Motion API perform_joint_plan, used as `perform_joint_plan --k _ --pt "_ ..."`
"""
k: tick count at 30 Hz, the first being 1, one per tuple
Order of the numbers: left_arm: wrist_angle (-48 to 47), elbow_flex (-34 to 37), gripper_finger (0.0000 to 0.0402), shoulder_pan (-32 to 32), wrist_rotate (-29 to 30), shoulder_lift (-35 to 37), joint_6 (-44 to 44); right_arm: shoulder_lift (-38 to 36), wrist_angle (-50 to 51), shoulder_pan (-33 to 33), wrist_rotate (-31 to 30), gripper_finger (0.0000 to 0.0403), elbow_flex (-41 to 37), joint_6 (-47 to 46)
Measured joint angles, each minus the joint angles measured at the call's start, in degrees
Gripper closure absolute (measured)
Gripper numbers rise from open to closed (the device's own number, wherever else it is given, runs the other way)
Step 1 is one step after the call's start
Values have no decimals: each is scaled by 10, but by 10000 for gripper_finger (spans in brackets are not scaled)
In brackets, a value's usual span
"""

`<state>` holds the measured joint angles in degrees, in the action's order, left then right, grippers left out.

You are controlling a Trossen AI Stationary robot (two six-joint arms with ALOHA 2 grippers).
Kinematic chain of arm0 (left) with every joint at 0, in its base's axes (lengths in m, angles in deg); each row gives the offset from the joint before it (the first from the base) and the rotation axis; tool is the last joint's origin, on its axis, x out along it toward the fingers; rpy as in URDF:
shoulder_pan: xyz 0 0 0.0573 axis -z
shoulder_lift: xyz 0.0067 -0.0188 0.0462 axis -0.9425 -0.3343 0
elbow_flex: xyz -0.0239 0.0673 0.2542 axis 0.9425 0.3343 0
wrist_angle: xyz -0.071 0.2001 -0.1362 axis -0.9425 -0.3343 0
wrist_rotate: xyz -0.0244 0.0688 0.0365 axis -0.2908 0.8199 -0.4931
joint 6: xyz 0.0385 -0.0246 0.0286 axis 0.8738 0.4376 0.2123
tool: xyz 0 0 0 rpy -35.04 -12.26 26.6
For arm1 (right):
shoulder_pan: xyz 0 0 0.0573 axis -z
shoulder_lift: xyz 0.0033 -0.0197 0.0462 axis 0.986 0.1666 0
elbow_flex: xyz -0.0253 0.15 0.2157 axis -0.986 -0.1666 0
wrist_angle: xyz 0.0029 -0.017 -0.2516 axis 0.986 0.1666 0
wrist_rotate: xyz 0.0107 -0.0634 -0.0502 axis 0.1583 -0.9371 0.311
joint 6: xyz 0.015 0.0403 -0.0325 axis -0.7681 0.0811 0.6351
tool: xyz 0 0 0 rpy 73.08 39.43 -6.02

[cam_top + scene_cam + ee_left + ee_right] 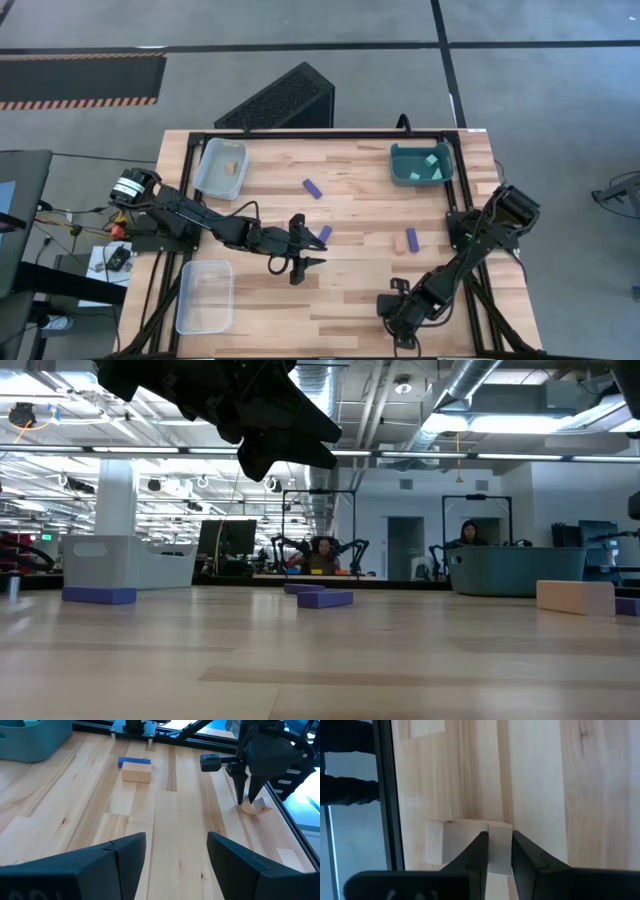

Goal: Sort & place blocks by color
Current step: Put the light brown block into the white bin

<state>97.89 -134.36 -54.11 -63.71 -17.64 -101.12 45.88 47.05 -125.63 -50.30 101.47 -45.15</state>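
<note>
The right end effector (400, 318) stands at the lower middle-right of the high view, near the front edge of the worktop (350, 215). Its two fingers are pinching a pale wood piece (470, 847); in the right wrist view they sit close together on a thin part of it, with the thicker part out to one side. From the left wrist view this piece (256, 808) looks curved, like a small arch, so I judge the grip is on its narrow edge.

The blocks look like small, stiff, light pieces, probably wood or hard foam. They should not bend or break, but the smooth faces may slip. It is best to take each one across two flat parallel sides, near the middle. The curved piece could turn in the grip if held off its centre.

The left end effector (300, 262) is spread and holds nothing, at the centre of the high view.

Three blue bars (313, 188) (324, 234) (411, 239) lie in the middle of the frame, and a tan block (136, 771) touches one of them. The teal bin (397, 165) at upper right holds cyan cubes (430, 160); the grey bin (205, 172) at upper left holds a tan bit (232, 167).

No brand, label or writing can be read.
</note>
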Motion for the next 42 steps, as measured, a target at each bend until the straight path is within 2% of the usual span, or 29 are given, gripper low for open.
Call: perform_joint_plan --k 8,11,19,24,31,37,42 --pt "0 0 204 0 0 0 -2 -4 7 0 -2 329 0 -10" --pt "-2 0 204 -1 0 4 -29 -18 23 4 -13 330 0 -28" --pt "-71 -15 200 -42 -11 66 -124 -89 48 44 -115 330 0 -3" --pt "-72 -15 182 -93 -104 107 -170 -140 43 100 -161 331 0 58" --pt "-19 -15 157 -150 -274 93 -261 -190 -40 195 -162 331 0 169" --pt "-2 -15 152 -172 -331 93 -310 -220 -93 245 -166 331 1 240" --pt "55 -13 152 -183 -382 69 -363 -224 -124 262 -191 331 1 313"
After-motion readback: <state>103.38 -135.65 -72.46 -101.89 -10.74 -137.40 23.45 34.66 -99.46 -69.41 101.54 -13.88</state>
